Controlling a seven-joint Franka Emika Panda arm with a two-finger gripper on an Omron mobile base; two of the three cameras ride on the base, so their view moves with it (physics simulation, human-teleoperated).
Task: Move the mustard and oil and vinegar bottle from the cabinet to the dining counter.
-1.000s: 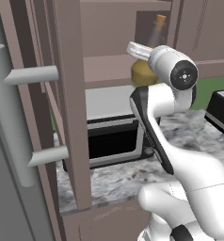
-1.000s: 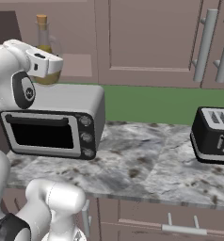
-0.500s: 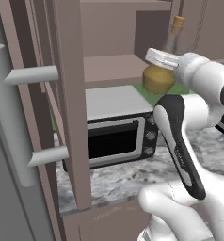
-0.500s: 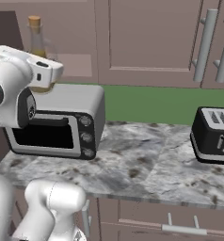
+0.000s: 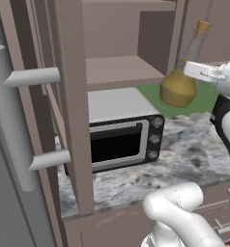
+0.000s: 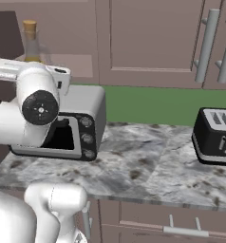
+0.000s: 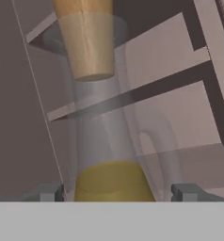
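My gripper (image 5: 198, 70) is shut on the oil and vinegar bottle (image 5: 179, 88), holding it by the thin neck. The glass flask hangs upright in the air, just outside the open cabinet (image 5: 118, 70) and above the marbled worktop. Its tan stopper (image 5: 202, 26) points up. In the right base view the bottle's neck (image 6: 31, 47) rises behind my white hand. The hand view looks up the clear neck (image 7: 100, 117) at the stopper (image 7: 85, 42), with olive-gold liquid (image 7: 112, 181) between the fingertips (image 7: 50, 192). The mustard and the dining counter are out of view.
A toaster oven (image 5: 122, 141) stands on the marbled worktop (image 5: 189, 155) below the cabinet shelf. The open cabinet door with grey bar handles (image 5: 33, 77) stands close on the left. A black toaster (image 6: 216, 135) sits to the right, under closed wall cabinets (image 6: 148, 38).
The arm has swung right and outward, carrying the bottle away from the cabinet shelf and into the air over the worktop. The gripper stays closed on its neck.
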